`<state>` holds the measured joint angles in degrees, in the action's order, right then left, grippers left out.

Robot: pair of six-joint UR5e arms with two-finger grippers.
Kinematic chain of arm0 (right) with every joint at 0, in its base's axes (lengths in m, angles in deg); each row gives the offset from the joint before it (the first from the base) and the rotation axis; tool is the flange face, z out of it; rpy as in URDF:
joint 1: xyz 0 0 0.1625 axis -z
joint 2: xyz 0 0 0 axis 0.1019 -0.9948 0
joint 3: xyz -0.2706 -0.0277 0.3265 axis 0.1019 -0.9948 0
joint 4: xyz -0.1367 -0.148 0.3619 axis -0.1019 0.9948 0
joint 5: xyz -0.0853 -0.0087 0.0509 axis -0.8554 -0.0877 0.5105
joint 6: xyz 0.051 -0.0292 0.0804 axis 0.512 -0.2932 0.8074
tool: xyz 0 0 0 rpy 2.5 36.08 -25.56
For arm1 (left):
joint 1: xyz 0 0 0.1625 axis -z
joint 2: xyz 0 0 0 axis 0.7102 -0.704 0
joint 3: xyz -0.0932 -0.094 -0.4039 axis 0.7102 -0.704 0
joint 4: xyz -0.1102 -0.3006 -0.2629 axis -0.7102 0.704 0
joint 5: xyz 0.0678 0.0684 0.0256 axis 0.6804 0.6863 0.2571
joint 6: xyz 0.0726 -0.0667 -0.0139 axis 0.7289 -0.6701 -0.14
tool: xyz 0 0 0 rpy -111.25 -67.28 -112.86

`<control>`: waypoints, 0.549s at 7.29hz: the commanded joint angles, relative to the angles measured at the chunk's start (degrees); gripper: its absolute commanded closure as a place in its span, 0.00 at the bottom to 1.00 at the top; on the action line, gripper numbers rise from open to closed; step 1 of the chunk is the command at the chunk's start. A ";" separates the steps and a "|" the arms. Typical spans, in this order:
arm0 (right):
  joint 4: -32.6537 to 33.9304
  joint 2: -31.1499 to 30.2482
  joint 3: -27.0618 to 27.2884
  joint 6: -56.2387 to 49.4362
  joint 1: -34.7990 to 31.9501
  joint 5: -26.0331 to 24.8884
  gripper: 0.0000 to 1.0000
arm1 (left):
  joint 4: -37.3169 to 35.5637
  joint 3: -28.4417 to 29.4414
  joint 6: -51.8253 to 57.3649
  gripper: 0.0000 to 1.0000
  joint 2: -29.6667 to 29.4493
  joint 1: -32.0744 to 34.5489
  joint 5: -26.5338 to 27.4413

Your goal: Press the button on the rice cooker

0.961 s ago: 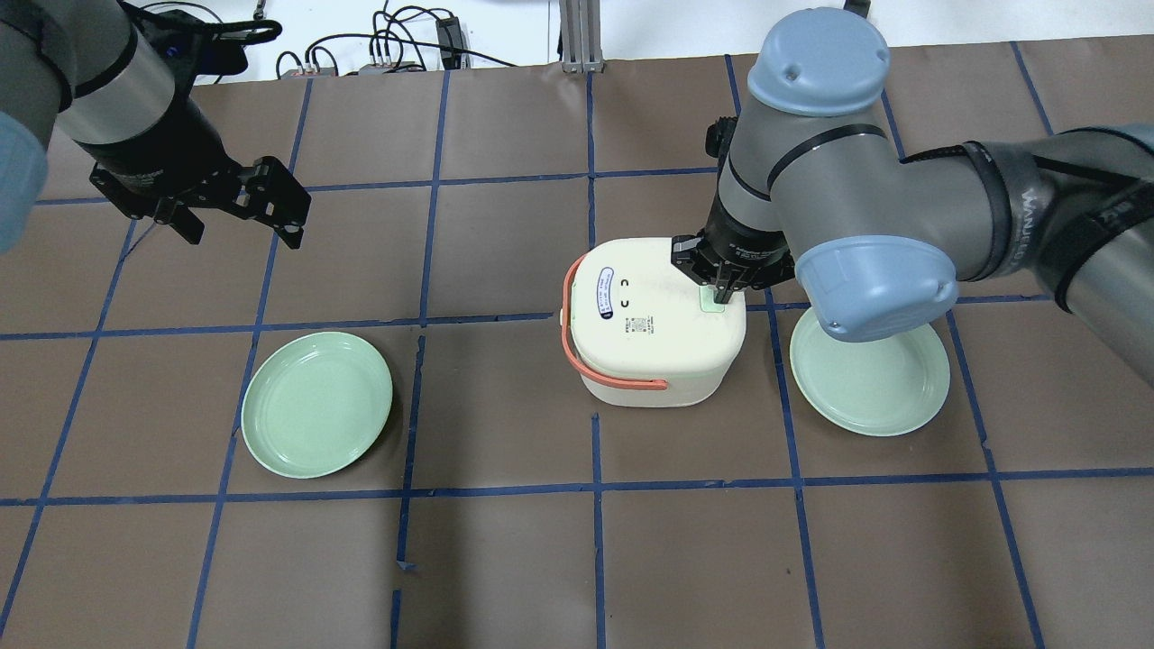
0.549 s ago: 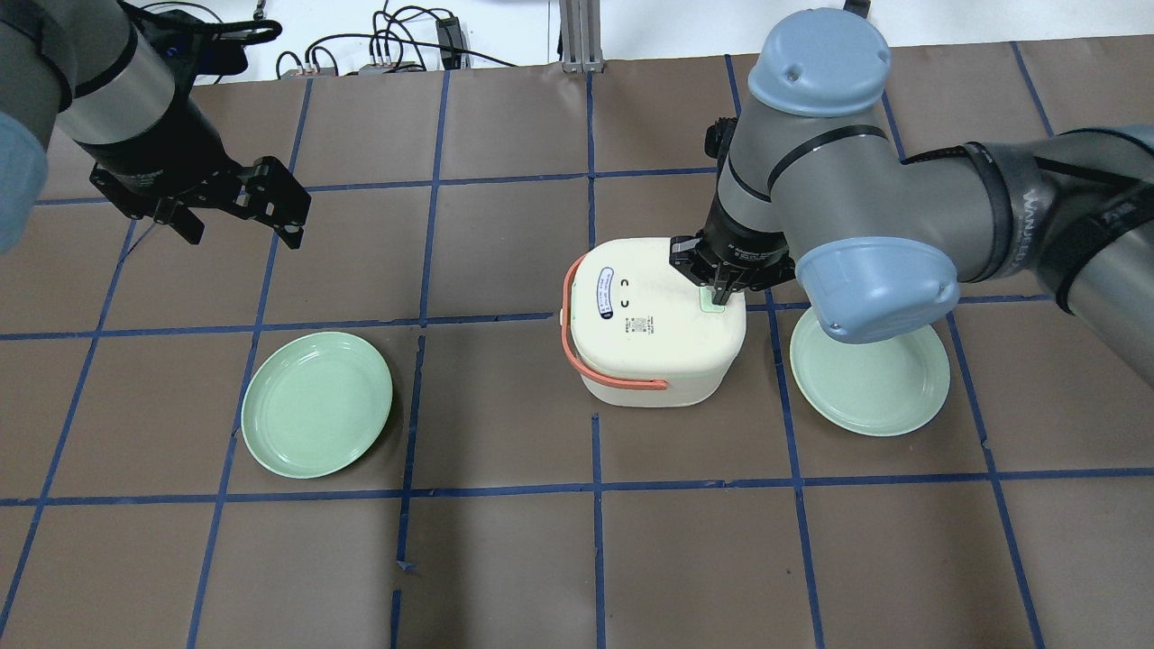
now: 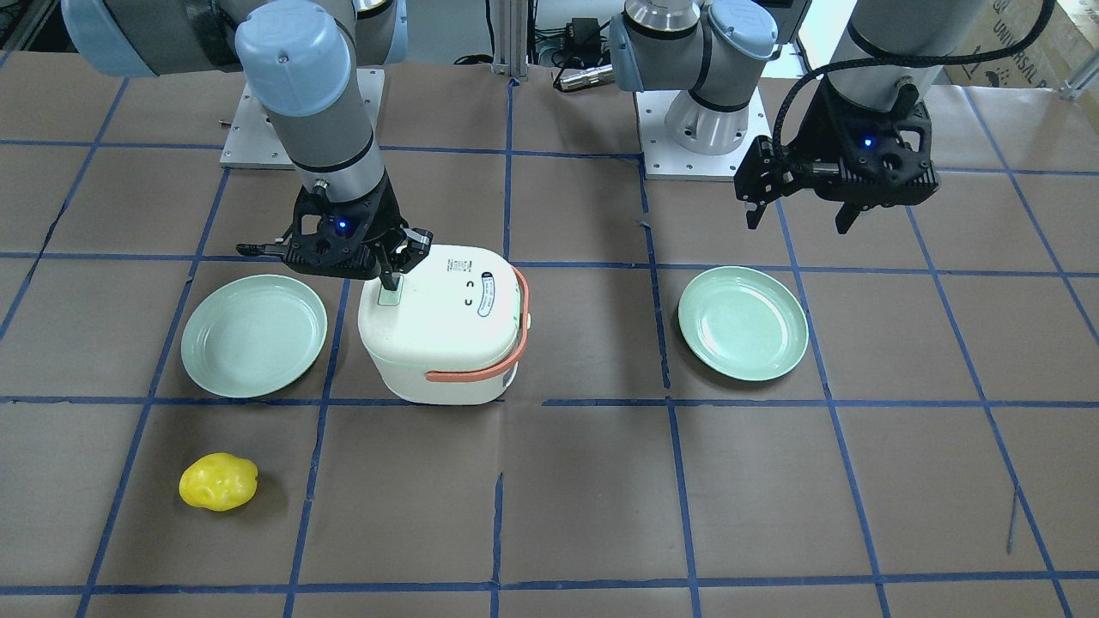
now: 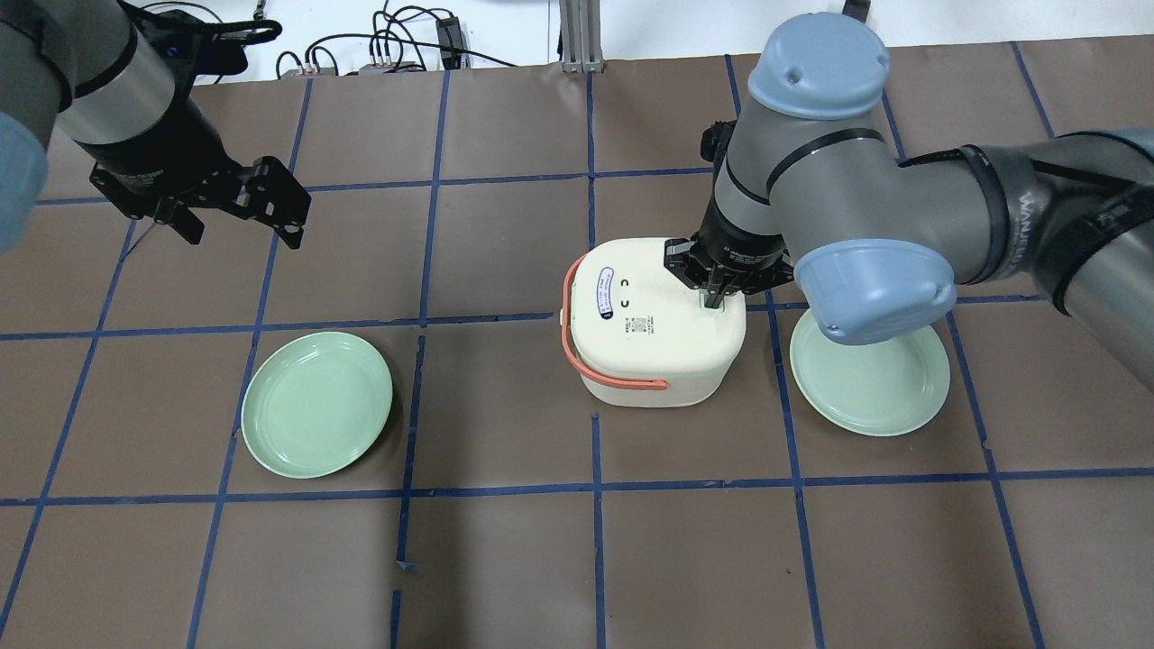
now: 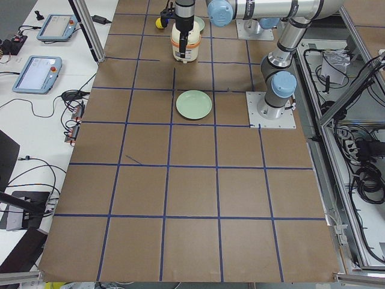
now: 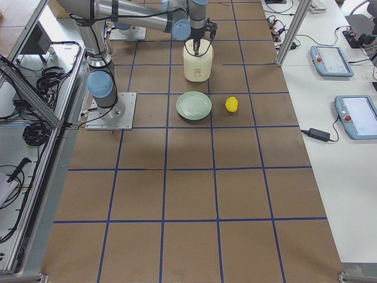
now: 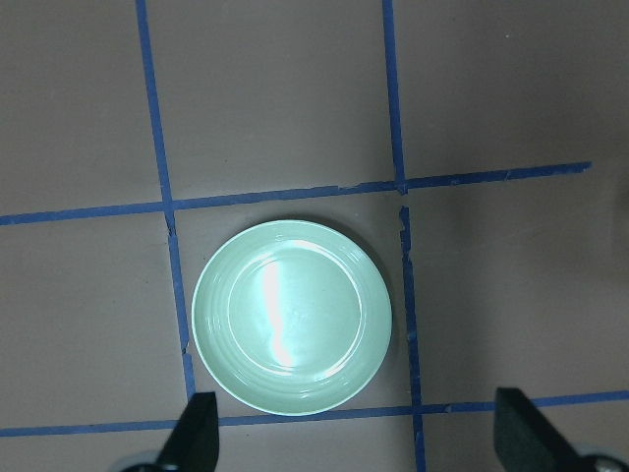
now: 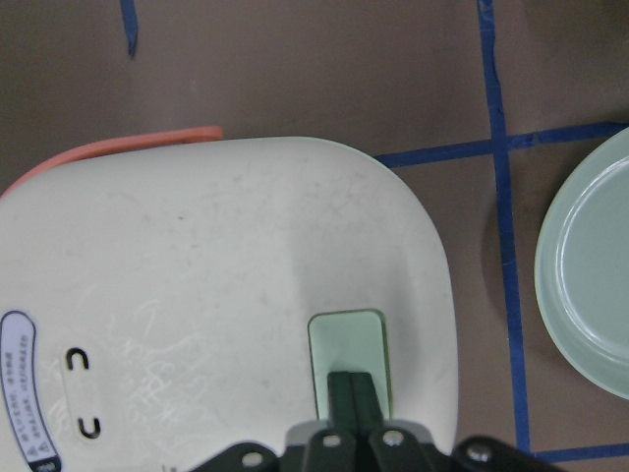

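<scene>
The white rice cooker with an orange handle stands mid-table; it also shows in the front view. Its pale mint-green button sits near the lid's edge on my right side. My right gripper is shut, points straight down, and its tips are on the button. My left gripper is open and empty, hovering high over the table's left side, above a green plate.
One green plate lies left of the cooker and another lies right beside it, partly under my right arm. A yellow lumpy object lies near the far edge. Cables lie beyond the table.
My right gripper has barely moved and is still on the button. The left arm and the cooker have not moved.
</scene>
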<state>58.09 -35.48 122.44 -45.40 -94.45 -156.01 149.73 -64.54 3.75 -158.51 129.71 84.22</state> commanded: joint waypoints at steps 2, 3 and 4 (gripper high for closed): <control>0.17 0.26 0.16 -0.01 0.02 0.08 0.88 | 0.00 0.00 0.00 0.00 0.00 0.00 0.00; -0.09 -0.18 -0.62 0.08 0.10 -0.53 0.86 | 0.00 0.00 0.08 0.00 0.00 0.00 0.00; -1.22 -0.27 -2.45 0.25 0.10 -0.88 0.75 | 0.00 0.00 0.00 0.00 0.00 0.00 0.00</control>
<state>57.80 -35.54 121.63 -45.31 -94.37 -156.43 149.74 -64.54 3.79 -158.50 129.71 84.22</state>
